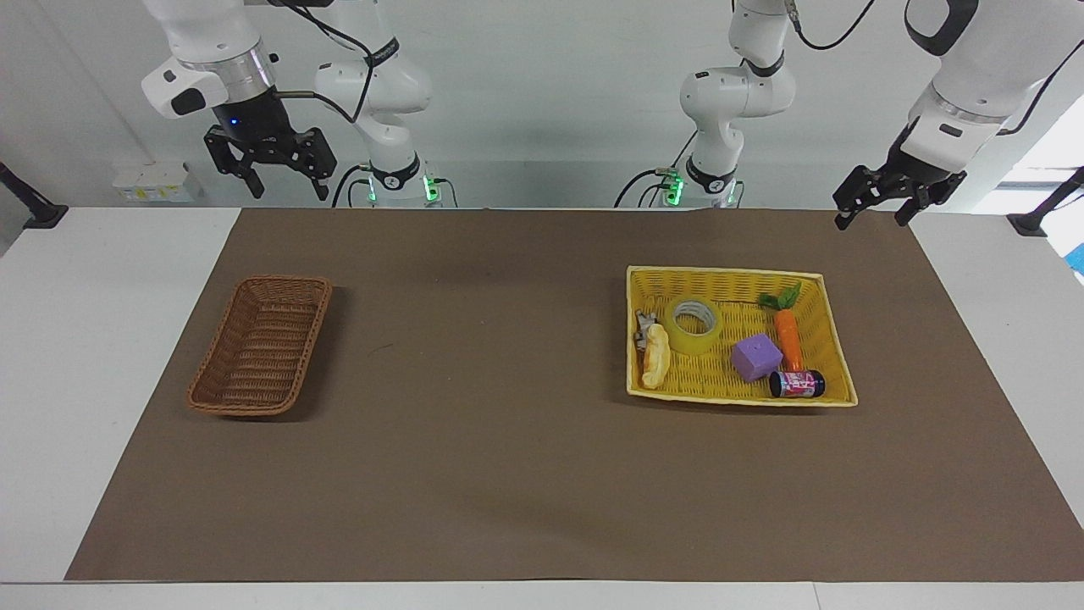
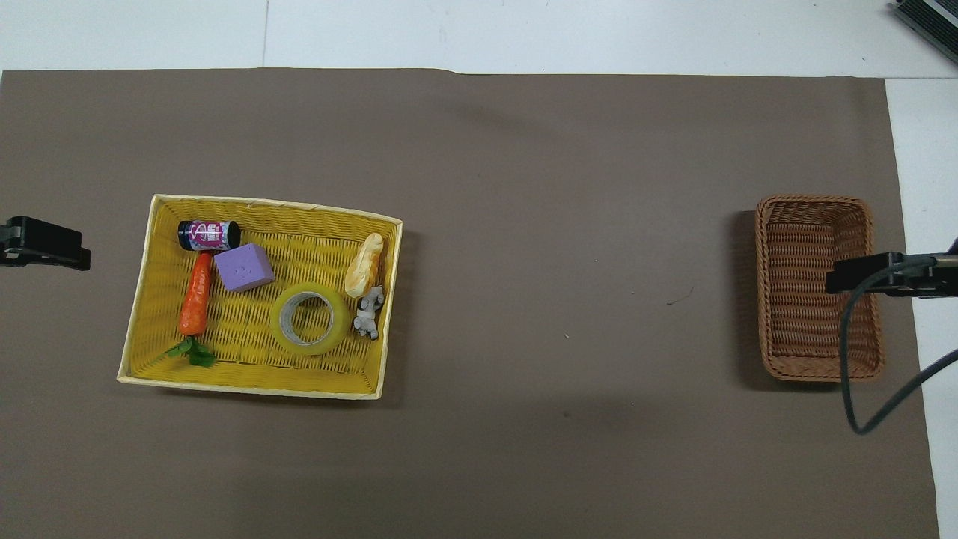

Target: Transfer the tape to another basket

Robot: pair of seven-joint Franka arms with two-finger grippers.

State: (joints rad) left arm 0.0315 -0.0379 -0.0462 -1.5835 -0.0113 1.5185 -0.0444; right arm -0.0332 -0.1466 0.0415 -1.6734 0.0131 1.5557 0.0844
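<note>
Left claw (image 1: pixel 874 213): released, raised, waiting
Right claw (image 1: pixel 284 185): released, raised; whole only in facing view
Tape (image 2: pixel 310 320): flat in yellow basket (image 2: pixel 263 382)

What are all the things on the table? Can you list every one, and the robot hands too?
tape: 1, see-through yellow, lying flat in the yellow basket
yellow basket: 1, yellow, toward the left arm's end
purple cube: 1, purple, in the yellow basket
carrot: 1, orange with green leaves, in the yellow basket
small can: 1, dark with pink label, in the yellow basket
bread toy: 1, pale yellow, in the yellow basket
small figure: 1, grey-white, beside the bread toy
brown basket: 1, brown wicker, toward the right arm's end
left pincer: 1, black, open, raised, waiting
right pincer: 1, black, open, raised, waiting
</note>
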